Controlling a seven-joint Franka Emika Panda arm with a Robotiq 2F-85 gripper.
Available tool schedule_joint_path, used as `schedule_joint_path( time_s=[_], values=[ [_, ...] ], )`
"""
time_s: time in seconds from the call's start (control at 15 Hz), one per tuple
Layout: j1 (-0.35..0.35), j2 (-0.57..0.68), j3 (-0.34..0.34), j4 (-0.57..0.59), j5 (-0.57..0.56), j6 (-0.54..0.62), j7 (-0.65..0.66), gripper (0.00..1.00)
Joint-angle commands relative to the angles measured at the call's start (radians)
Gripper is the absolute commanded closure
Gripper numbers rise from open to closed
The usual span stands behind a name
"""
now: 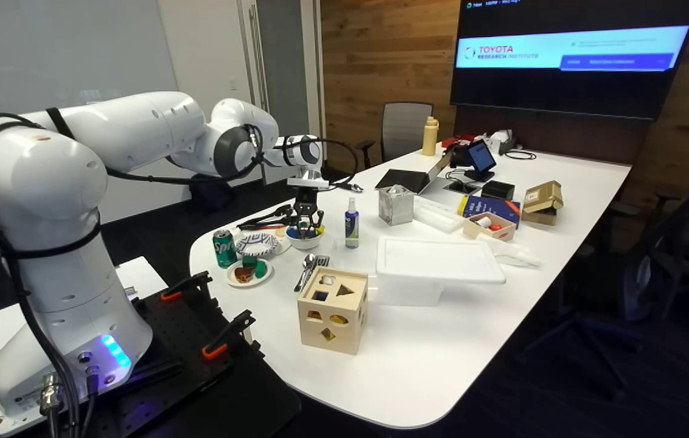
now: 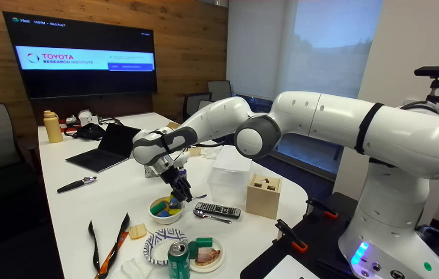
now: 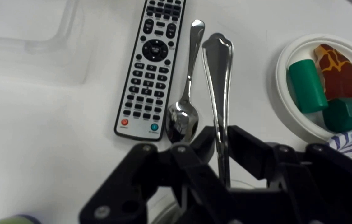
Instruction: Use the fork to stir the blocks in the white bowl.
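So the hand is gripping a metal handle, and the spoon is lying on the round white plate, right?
Wrong place for the spoon: it lies on the tabletop beside the remote, as the wrist view shows. The hand is indeed gripping a metal handle.

Fork (image 2: 199, 197) juts from tool (image 2: 185, 198) above white bowl (image 2: 165, 220) of blocks (image 2: 160, 207); spoon (image 2: 215, 218) beside remote (image 2: 218, 209).

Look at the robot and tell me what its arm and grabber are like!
The arm is shiny white, with smooth rounded parts, dark grey bands at some joints and black straps around it. Black cables run along the outside. Small blue lights glow on its white base. The gripper at the end is black, with jointed fingers and silvery screws.
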Motion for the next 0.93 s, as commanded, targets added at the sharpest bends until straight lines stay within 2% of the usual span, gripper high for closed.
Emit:
schedule_joint_path(
  time_s=[0.0, 0.27, 0.6, 0.87],
  values=[
    [0.004, 0.000, -0.014, 0.027, 0.016, 0.035, 0.018, 0.95],
    [0.018, 0.000, -0.036, 0.027, 0.003, 0.072, 0.056, 0.95],
    [0.050, 0.000, -0.094, -0.002, -0.035, 0.112, 0.181, 0.95],
    [0.086, 0.002, -0.139, -0.022, -0.088, 0.101, 0.270, 0.95]
  ],
)
